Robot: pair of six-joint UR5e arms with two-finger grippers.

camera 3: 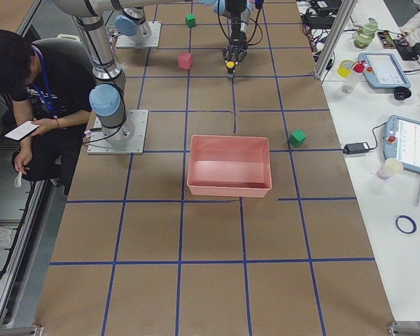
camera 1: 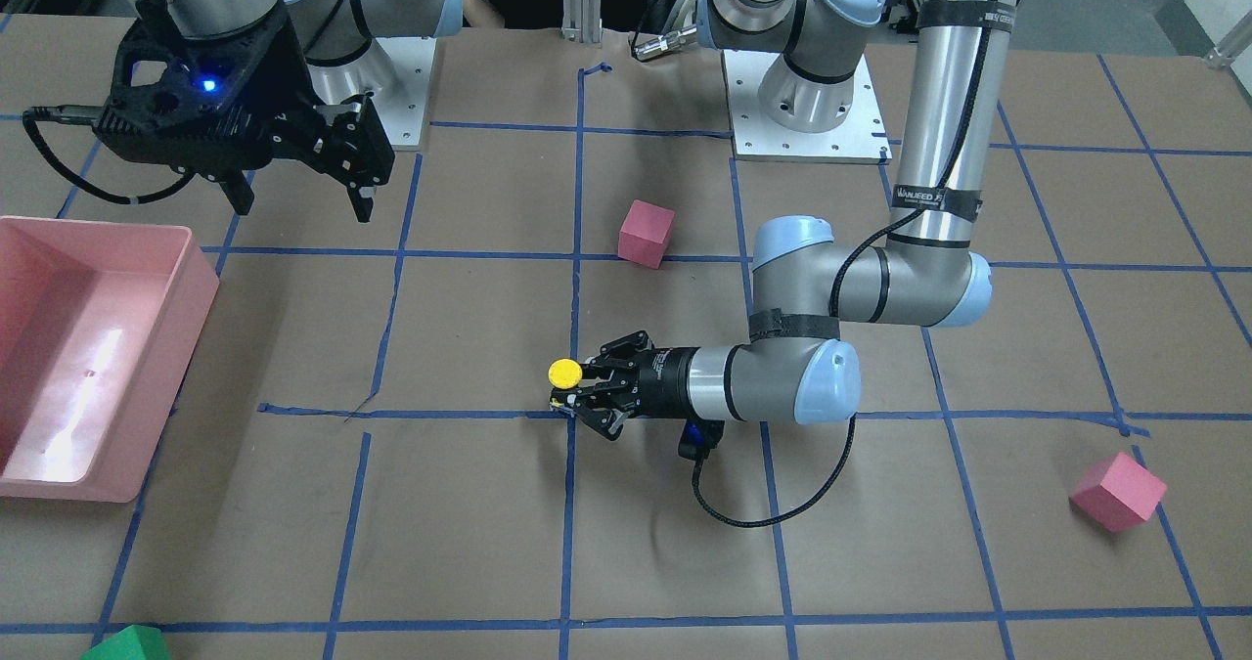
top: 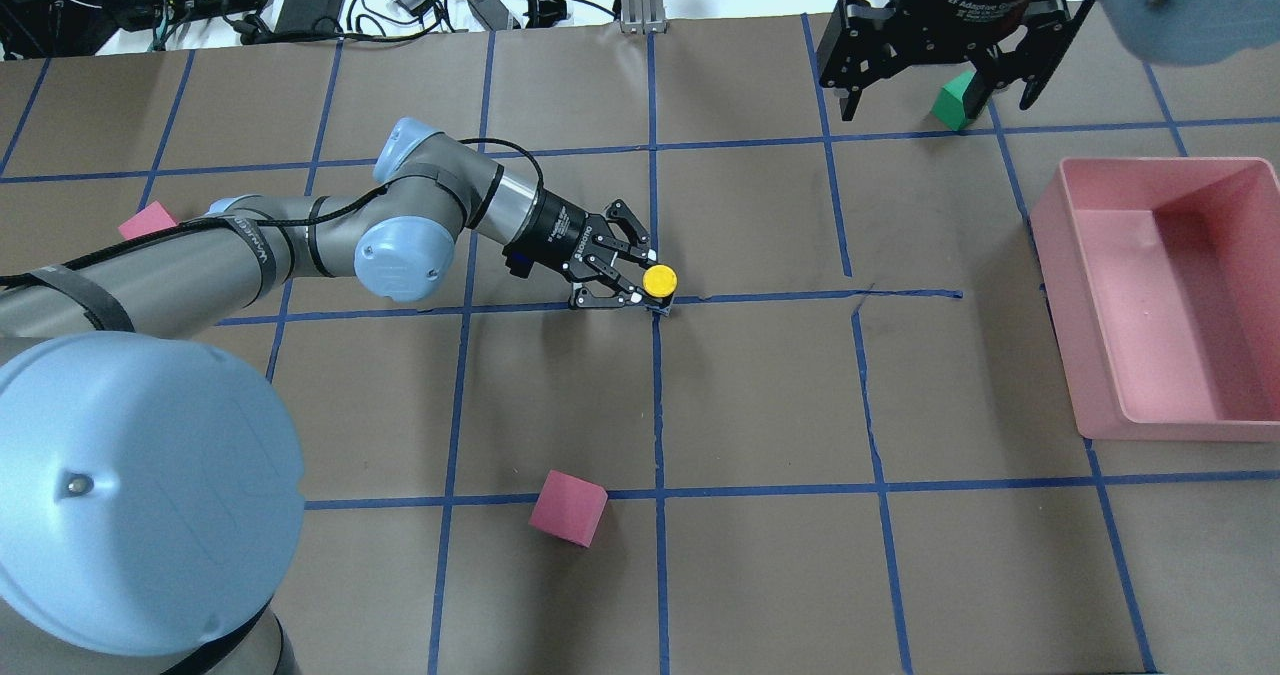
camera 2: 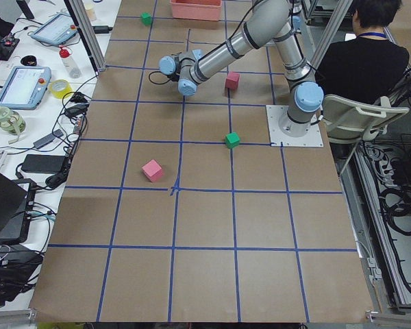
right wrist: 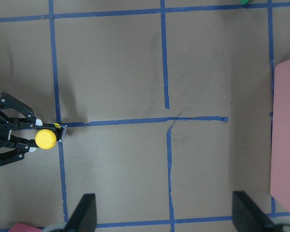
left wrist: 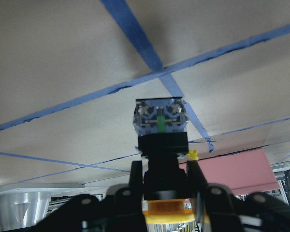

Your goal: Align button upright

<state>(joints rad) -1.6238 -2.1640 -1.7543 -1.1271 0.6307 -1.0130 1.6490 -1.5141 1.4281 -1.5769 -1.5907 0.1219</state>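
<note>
The button stands with its yellow cap [camera 1: 564, 374] up and its grey-white base block [left wrist: 160, 117] down, over a blue tape crossing at the table's middle. My left gripper [camera 1: 579, 392] slants down toward the table and is shut on the button's black body [left wrist: 162, 143]. It also shows in the overhead view [top: 640, 282], next to the cap [top: 659, 280]. I cannot tell whether the base touches the paper. My right gripper [camera 1: 301, 208] is open and empty, high above the table, with its fingers [right wrist: 84, 215] spread wide.
A pink bin [top: 1150, 410] stands on the robot's right side. One pink cube [top: 568, 507] lies near the robot's base and another [top: 147, 221] beyond the left arm. A green cube [top: 955, 100] sits near the bin. A person sits beside the table.
</note>
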